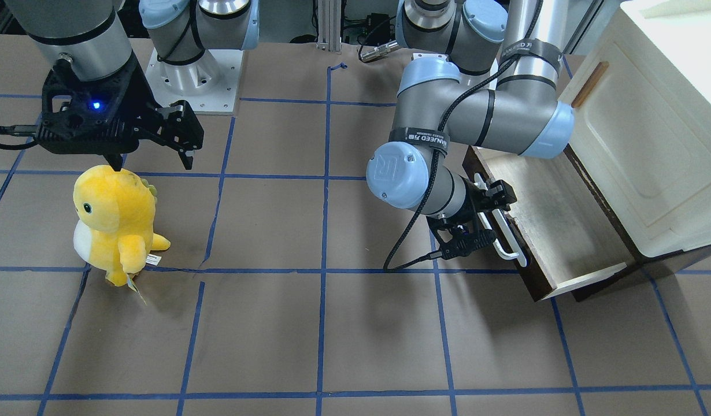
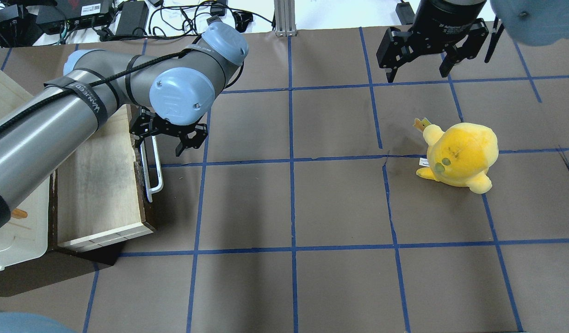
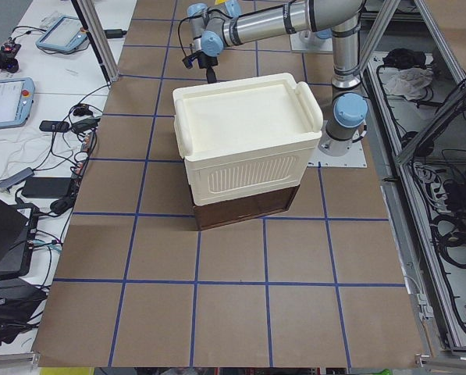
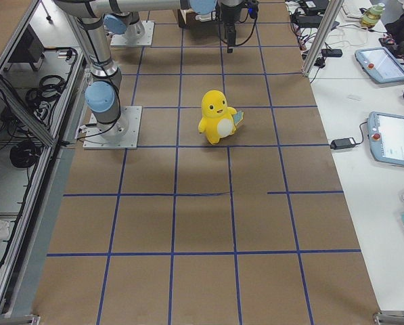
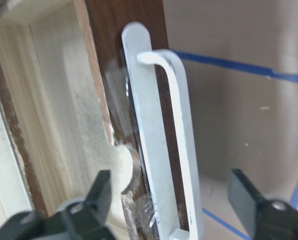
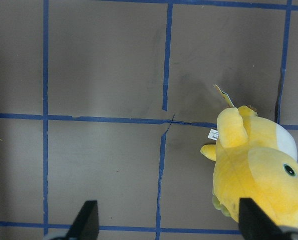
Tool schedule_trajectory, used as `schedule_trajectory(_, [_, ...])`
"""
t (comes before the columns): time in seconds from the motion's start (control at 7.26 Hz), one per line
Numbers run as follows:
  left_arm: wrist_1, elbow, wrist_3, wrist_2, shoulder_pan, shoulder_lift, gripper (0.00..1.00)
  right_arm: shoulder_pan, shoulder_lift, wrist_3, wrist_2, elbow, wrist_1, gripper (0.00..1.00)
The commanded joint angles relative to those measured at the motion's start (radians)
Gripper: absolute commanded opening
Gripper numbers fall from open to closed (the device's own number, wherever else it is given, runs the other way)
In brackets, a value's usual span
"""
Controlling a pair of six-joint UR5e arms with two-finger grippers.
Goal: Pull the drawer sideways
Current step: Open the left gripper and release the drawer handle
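Observation:
The drawer [image 1: 555,228] stands pulled out from under the cream-white cabinet [image 1: 650,144], its light wood inside showing, as in the overhead view [image 2: 97,185]. The dark brown front carries a long white bar handle [image 1: 506,234] [image 2: 152,171] [image 5: 158,150]. My left gripper [image 1: 491,216] [image 2: 162,145] [image 5: 173,195] is open. Its jaws straddle the far end of the handle and the drawer front, one finger [image 5: 101,192] on the inner side, the other [image 5: 246,192] outside. My right gripper [image 1: 153,160] [image 2: 416,74] [image 6: 166,220] is open and empty above the table.
A yellow plush toy [image 1: 115,219] [image 2: 460,155] [image 6: 258,170] stands on the brown mat just in front of the right gripper. The cabinet door with a small tan handle [image 1: 589,84] is above the drawer. Blue tape lines grid the mat.

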Motion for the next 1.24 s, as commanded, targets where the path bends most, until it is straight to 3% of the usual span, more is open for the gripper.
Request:
schedule_trajectory(0.0, [0.006, 0.089, 0.027, -0.211, 0.022, 0.067, 1.00, 0.000, 0.000, 0.000, 0.000, 0.000, 0.000, 1.00])
schedule_trajectory(0.14, [0.001, 0.138, 0.044, -0.217, 0.027, 0.086, 1.00, 0.000, 0.000, 0.000, 0.000, 0.000, 0.000, 1.00])
schedule_trajectory(0.41, [0.007, 0.160, 0.160, -0.431, 0.039, 0.133, 1.00, 0.000, 0.000, 0.000, 0.000, 0.000, 0.000, 1.00])
schedule_trajectory(0.83, [0.009, 0.158, 0.459, -0.476, 0.175, 0.224, 1.00, 0.000, 0.000, 0.000, 0.000, 0.000, 0.000, 1.00])
schedule_trajectory(1.1, [0.023, 0.135, 0.486, -0.568, 0.255, 0.284, 1.00, 0.000, 0.000, 0.000, 0.000, 0.000, 0.000, 1.00])
